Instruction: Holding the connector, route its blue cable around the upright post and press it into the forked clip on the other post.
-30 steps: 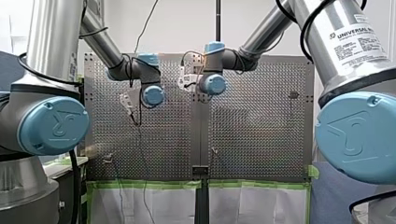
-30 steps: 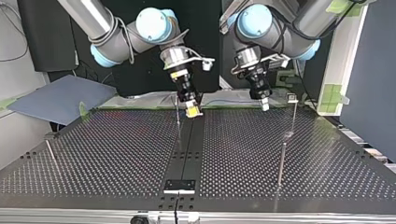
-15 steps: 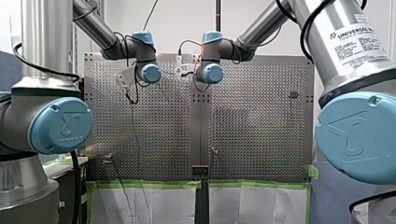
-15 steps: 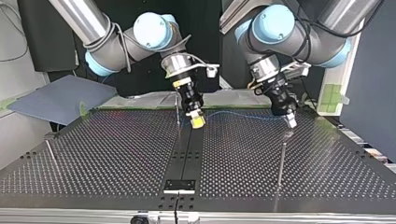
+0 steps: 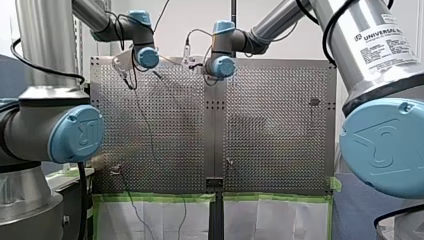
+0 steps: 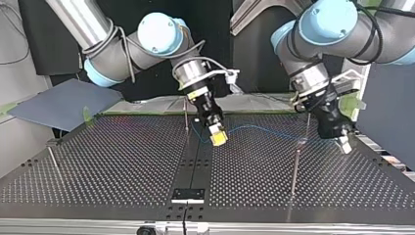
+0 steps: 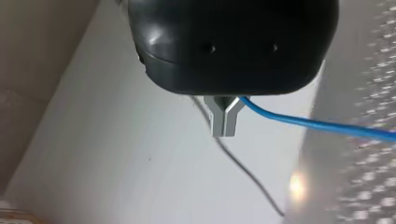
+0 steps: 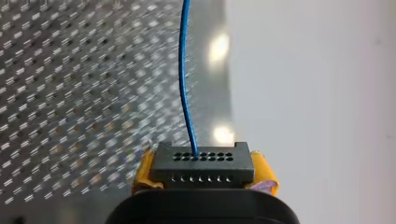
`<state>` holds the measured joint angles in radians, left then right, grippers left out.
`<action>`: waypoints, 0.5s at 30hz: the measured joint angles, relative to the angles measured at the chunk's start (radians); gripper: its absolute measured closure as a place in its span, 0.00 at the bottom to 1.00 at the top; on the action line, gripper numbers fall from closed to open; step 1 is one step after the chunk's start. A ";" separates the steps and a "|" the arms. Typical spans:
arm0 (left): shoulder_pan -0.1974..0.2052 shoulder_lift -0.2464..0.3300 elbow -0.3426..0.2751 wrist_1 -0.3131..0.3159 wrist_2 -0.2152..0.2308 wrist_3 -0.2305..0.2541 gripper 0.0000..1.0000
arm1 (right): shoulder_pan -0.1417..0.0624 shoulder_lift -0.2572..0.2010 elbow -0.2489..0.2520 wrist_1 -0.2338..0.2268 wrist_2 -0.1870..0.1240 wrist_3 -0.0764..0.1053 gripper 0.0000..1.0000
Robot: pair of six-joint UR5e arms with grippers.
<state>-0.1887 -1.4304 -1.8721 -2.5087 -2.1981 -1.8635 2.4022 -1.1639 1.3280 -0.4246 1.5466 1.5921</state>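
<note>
**A:** Between the yellow pads of my right hand (image 6: 218, 137), what sits there?

**B:** The connector (image 8: 201, 163), clamped end-on. The cable (image 8: 181, 70) leaves one of its holes and runs straight ahead over the surface (image 6: 122, 161).

**A:** And just past that hand?

**B:** In the top view the thin post (image 6: 186, 115) stands just behind it, toward the view's left. The cable dips toward that post's foot, then swings off to the view's right. I cannot tell whether it truly passes round the post.

**A:** Further along?

**B:** It runs fairly straight and low, close by the head of the near post (image 6: 295, 166); I can't say whether it touches. It ends at my left hand (image 6: 344, 145), whose metal fingers (image 7: 219, 126) are pinched together on it. In the left wrist view it comes out sideways from between them. A far post (image 6: 307, 126) rises just behind, its top hidden by that arm. I can't make out which of the two posts carries the fork.

**A:** So which step is this?

**B:** The routing leg, I'd judge. The line is strung between both hands and does not look seated in any clip yet.

**A:** What does the next move call for?

**B:** A firm hold on the connector and a bend laid snug against the thin post. Then the taut stretch goes over the fork, lined up with its slot, and is pressed down. With slack, I think, the cable would slide off the post or miss the slot.
</note>
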 joint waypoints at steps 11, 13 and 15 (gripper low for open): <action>0.094 0.025 0.082 -0.094 0.094 0.002 0.98 | -0.015 0.002 -0.094 -0.008 -0.013 0.045 1.00; 0.108 0.013 0.093 -0.108 0.108 0.002 0.98 | -0.021 0.003 -0.107 -0.010 -0.014 0.048 1.00; 0.124 -0.002 0.104 -0.124 0.124 0.001 0.98 | -0.026 0.004 -0.114 -0.018 -0.016 0.052 1.00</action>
<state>-0.0643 -1.4327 -1.7682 -2.6330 -2.0737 -1.8623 2.3763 -1.1594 1.2137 -0.4423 1.5310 1.6441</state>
